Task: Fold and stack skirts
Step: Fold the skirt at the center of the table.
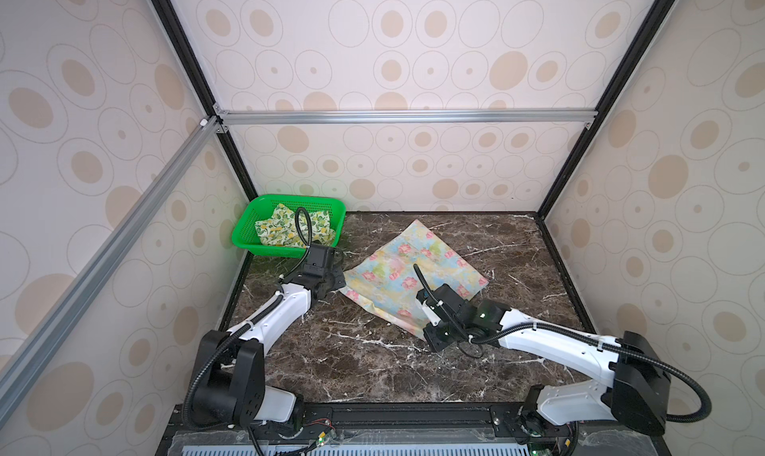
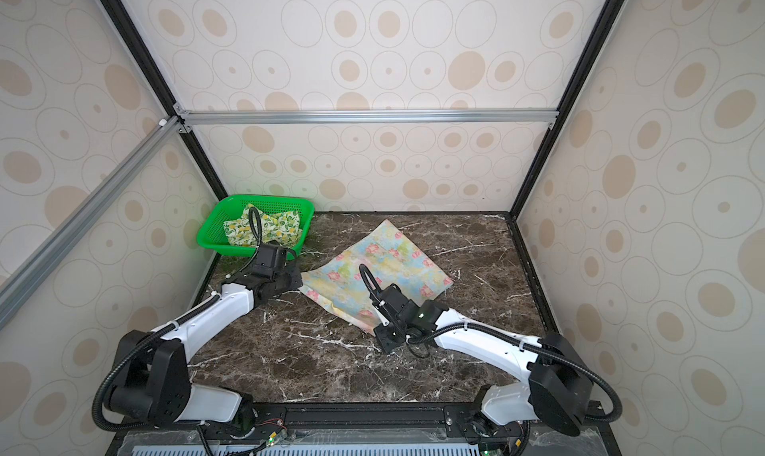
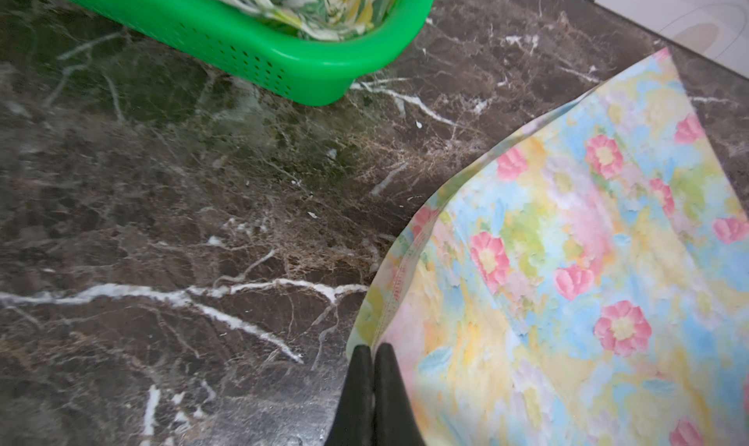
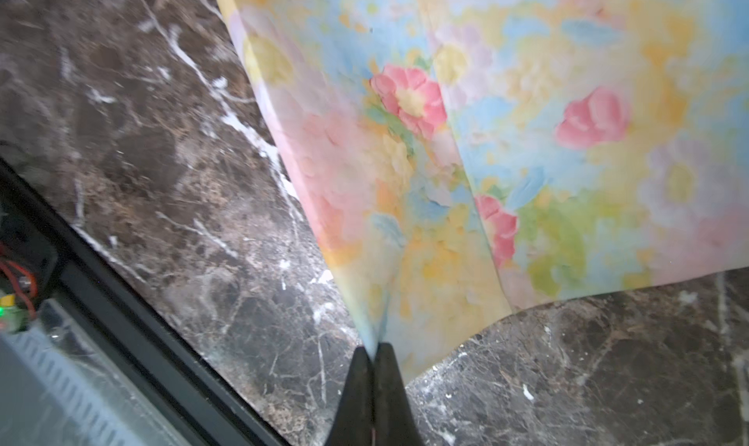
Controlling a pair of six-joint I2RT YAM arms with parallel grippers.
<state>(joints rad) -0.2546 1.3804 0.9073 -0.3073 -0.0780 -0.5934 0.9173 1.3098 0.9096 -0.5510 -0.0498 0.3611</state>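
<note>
This is a robot test cell in a laboratory. Black and silver aluminium profiles [image 1: 405, 116] frame walls [image 1: 414, 40] of circle-patterned wallpaper around a dark marble-look worktop [image 1: 364, 367]. One white robot arm [image 1: 281, 309] at lower left and another robot arm [image 1: 550, 342] at lower right stand on a black rail [image 1: 414, 416] along the bottom edge.

Pastel floral skirt [image 1: 393, 263], lemon-print skirt [image 1: 281, 228], green basket [image 1: 242, 236]

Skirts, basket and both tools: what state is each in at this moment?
Floral skirt: spread out on the table, not yet folded, pinched at two near corners.
Lemon-print skirt: crumpled inside the basket.
Green basket: upright in the far corner, holding one skirt.
Left tool: shut on the floral skirt's edge.
Right tool: shut on the floral skirt's corner.
</note>
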